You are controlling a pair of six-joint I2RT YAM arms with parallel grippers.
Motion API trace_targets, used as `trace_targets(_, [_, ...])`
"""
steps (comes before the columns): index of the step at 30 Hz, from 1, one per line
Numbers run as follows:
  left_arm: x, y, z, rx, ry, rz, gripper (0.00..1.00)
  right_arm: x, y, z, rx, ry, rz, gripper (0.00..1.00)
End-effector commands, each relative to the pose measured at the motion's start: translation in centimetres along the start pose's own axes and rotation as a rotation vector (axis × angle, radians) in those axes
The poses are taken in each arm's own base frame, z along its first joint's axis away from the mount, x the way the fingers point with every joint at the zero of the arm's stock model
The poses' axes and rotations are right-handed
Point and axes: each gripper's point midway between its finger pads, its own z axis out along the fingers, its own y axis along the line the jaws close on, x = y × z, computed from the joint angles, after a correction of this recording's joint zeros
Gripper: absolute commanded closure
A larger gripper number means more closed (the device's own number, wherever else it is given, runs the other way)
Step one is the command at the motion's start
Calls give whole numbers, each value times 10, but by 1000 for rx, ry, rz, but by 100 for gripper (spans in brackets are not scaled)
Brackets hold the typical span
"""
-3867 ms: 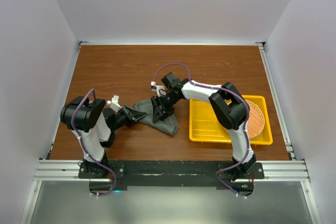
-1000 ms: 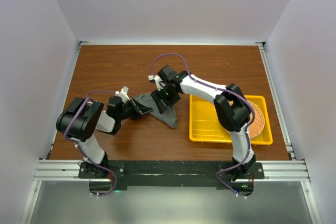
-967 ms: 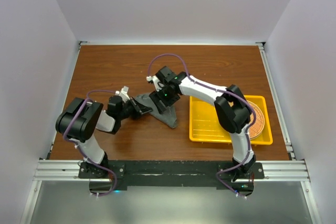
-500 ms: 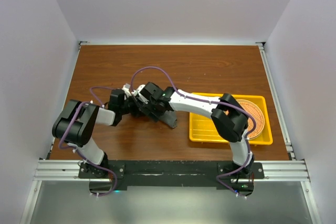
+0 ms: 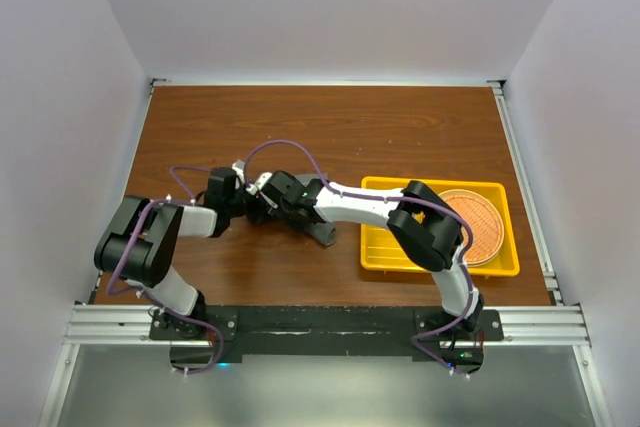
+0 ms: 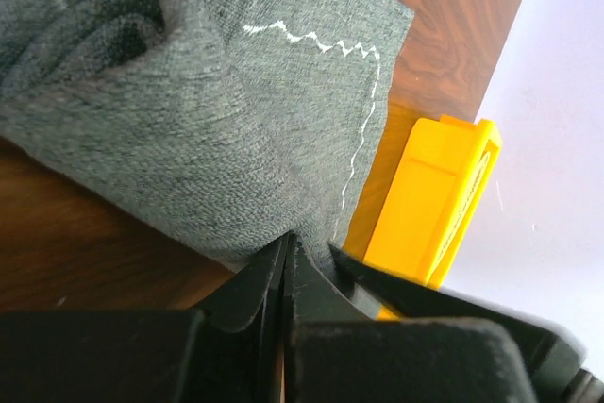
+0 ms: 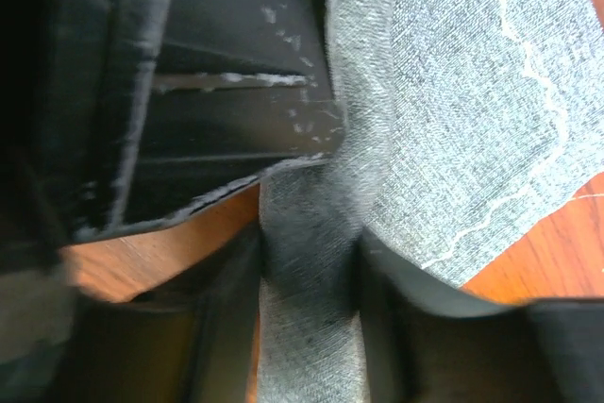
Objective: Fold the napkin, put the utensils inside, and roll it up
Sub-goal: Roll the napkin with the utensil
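Observation:
The dark grey napkin (image 5: pixel 322 233) lies bunched left of the yellow tray, mostly hidden under both grippers. In the left wrist view the napkin (image 6: pixel 189 120) is a crumpled heap with its pale stitched edge showing, and my left gripper (image 6: pixel 285 247) is shut on its near edge. In the right wrist view a fold of the napkin (image 7: pixel 453 92) runs between the fingers of my right gripper (image 7: pixel 310 252), which is shut on it. From above, the left gripper (image 5: pixel 248 209) and right gripper (image 5: pixel 272 209) meet almost tip to tip. The utensils are out of view.
The yellow tray (image 5: pixel 400 242) sits just right of the napkin, with a round orange-brown mat (image 5: pixel 480 222) in its right half. The tray's corner (image 6: pixel 429 205) stands close behind the cloth. The right forearm stretches across the tray's left edge.
My right gripper has swung left to meet the left gripper and closed on a fold of the napkin. The cloth has bunched smaller. The left gripper let go and closed again.

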Motion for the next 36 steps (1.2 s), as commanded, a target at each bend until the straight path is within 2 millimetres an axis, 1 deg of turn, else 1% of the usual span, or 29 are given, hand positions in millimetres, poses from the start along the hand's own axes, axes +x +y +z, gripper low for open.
trace_targets(1, [-8, 19, -18, -94, -45, -8, 92, 7, -1, 10, -20, 9, 30, 79])
trace_targets(2, [-14, 14, -23, -83, -64, 8, 90, 7, 1, 10, -62, 10, 42, 82])
trace_targets(3, [-17, 15, -28, -93, -71, 24, 87, 6, 15, 9, -163, 8, 60, 87])
trace_targets(4, [-30, 8, -38, -74, -114, 33, 85, 5, 15, 10, -216, 5, 85, 88])
trace_targets(5, [-37, 2, -43, -63, -132, 45, 84, 4, 24, 9, -289, 2, 96, 89])
trace_targets(6, [-41, 1, -48, -62, -140, 64, 81, 14, 32, 15, -354, 43, 103, 89])
trace_targets(7, [-52, -9, -57, -39, -177, 82, 81, 7, 45, 8, -505, 40, 125, 92])
trace_targets(9, [-56, -14, -63, -32, -183, 115, 79, 15, 56, 12, -614, 86, 163, 94])
trace_targets(10, [-58, -20, -64, -19, -185, 130, 80, 14, 63, 6, -736, 84, 204, 94])
trace_targets(11, [-58, -22, -64, -14, -183, 135, 80, 13, 67, 2, -795, 100, 263, 94])
trace_targets(12, [-57, -23, -64, -4, -181, 132, 80, 18, 70, 6, -847, 120, 297, 94])
trace_targets(13, [-51, -21, -62, 9, -164, 125, 81, 14, 73, -3, -955, 116, 342, 94])
trace_targets(14, [-54, -25, -62, 35, -177, 133, 81, 14, 73, -5, -990, 135, 393, 94])
trace_targets(16, [-48, -21, -59, 41, -167, 107, 81, 16, 69, -3, -1050, 140, 467, 92])
trace_targets(18, [-43, -21, -53, 56, -153, 109, 81, 23, 67, 2, -1081, 209, 538, 92])
trace_targets(19, [-40, -19, -50, 53, -146, 106, 81, 36, 64, 13, -1070, 260, 569, 92])
trace_targets(21, [-36, -15, -43, 61, -137, 97, 82, 46, 59, 21, -1011, 292, 572, 92])
trace_targets(22, [-32, -10, -41, 61, -131, 85, 82, 48, 57, 24, -1001, 296, 577, 92])
trace_targets(23, [-35, -14, -39, 87, -149, 94, 82, 50, 55, 26, -981, 302, 581, 91])
trace_targets(25, [-31, -5, -32, 87, -140, 67, 82, 56, 53, 29, -956, 316, 585, 91])
trace_targets(26, [-33, -5, -30, 97, -149, 81, 82, 59, 51, 33, -933, 324, 593, 90])
trace_targets(27, [-30, 7, -25, 65, -136, 69, 83, 63, 51, 34, -925, 335, 599, 90])
trace_targets(29, [-31, 19, -21, 36, -146, 94, 84, 67, 49, 33, -907, 355, 600, 88])
trace_targets(30, [-27, 33, -18, 3, -138, 84, 84, 67, 47, 33, -888, 355, 590, 82])
trace_targets(31, [-26, 42, -17, -17, -142, 80, 84, 66, 45, 30, -881, 351, 584, 76])
trace_targets(32, [-29, 42, -17, -1, -155, 90, 85, 63, 42, 25, -866, 345, 578, 70])
trace_targets(33, [-23, 53, -14, -16, -136, 75, 85, 63, 37, 25, -830, 339, 569, 61])
trace_targets(34, [-22, 54, -13, -9, -137, 79, 85, 61, 34, 22, -812, 339, 568, 59])
trace_targets(36, [-14, 65, -13, -33, -119, 60, 86, 56, 25, 12, -762, 325, 553, 54])
